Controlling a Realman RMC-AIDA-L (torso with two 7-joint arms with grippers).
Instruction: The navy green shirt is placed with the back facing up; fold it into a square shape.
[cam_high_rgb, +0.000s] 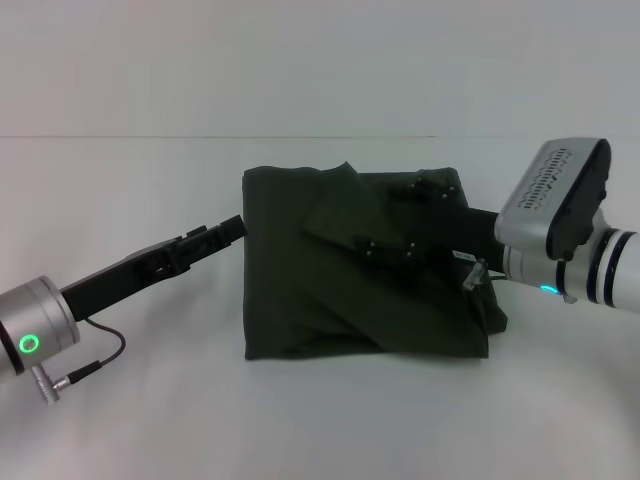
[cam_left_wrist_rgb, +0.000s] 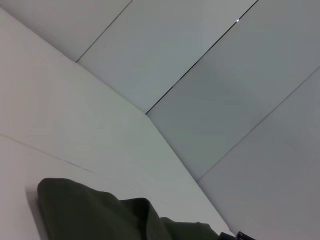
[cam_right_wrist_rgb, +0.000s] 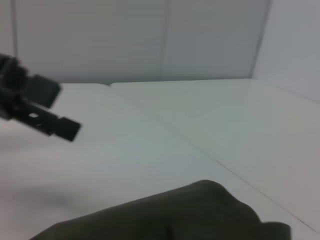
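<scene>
Right black gripper (cam_high_rgb: 400, 215) over folded dark olive-green cloth shirt (cam_high_rgb: 330, 290), grip state unclear, likely splayed; soft, limp, light, best pinched at edge; left black gripper (cam_high_rgb: 225, 232) just beside.

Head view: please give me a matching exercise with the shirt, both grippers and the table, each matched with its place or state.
Things:
1. navy green shirt
2. left gripper
3. right gripper
4. table

Places or states:
A. at the shirt's left edge
B. white, under everything
C. folded, lying in the middle
D. above the shirt's right half

Pairs: 1-C, 2-A, 3-D, 4-B
</scene>
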